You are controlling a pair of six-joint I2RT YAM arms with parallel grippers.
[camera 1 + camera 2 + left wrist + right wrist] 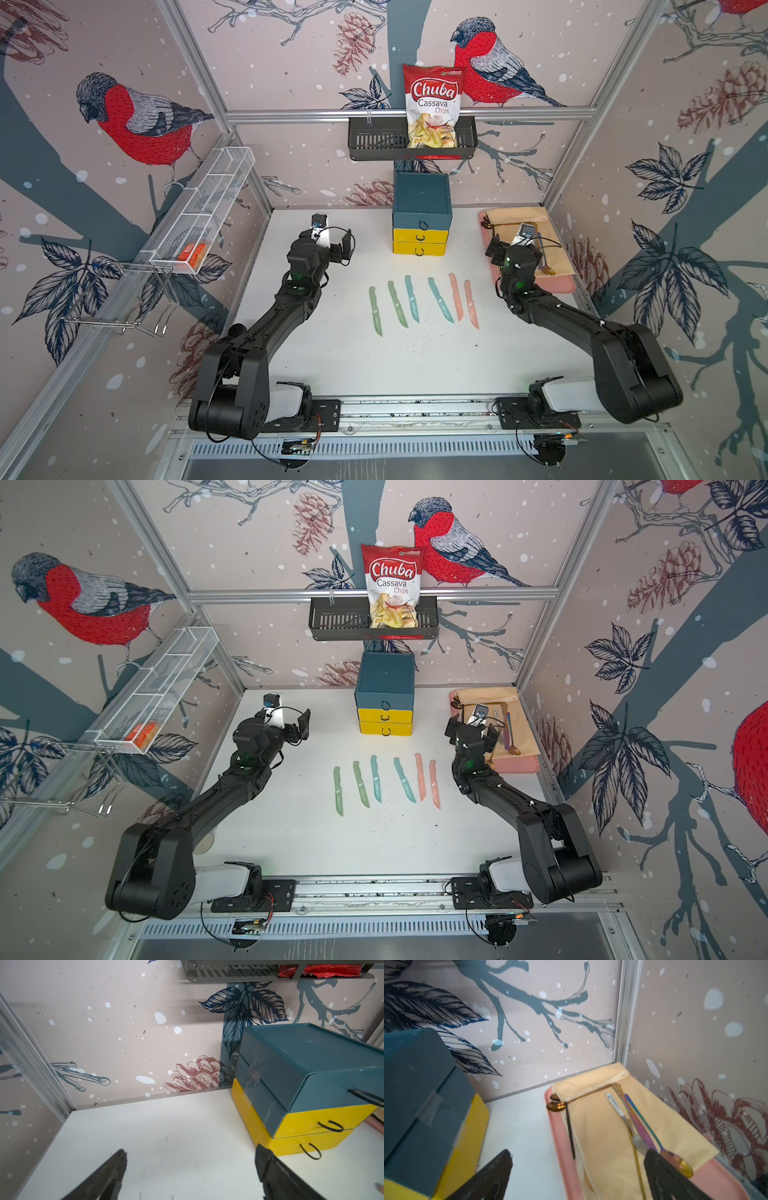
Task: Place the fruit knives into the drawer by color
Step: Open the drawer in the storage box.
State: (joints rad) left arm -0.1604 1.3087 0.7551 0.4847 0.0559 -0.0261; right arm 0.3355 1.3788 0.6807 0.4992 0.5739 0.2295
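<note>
Several fruit knives lie in a row on the white table, in both top views: two green (375, 311) (397, 304), two teal-blue (412, 298) (440, 300) and two pink (456, 296) (472, 304). Behind them the drawer (422, 216) (301, 1084) stands against the back wall, all three of its drawers shut. My left gripper (334, 240) (191, 1151) hovers open and empty to the left of the drawer. On the other side, my right gripper (515, 244) (579, 1153) is open and empty over the near edge of a pink tray.
The pink tray (561, 287) at the back right carries a beige cloth (602, 1126) with spoons and other cutlery. A black wall basket (374, 141) above the drawer holds a chips bag (432, 108). A white wire shelf (203, 212) hangs on the left wall.
</note>
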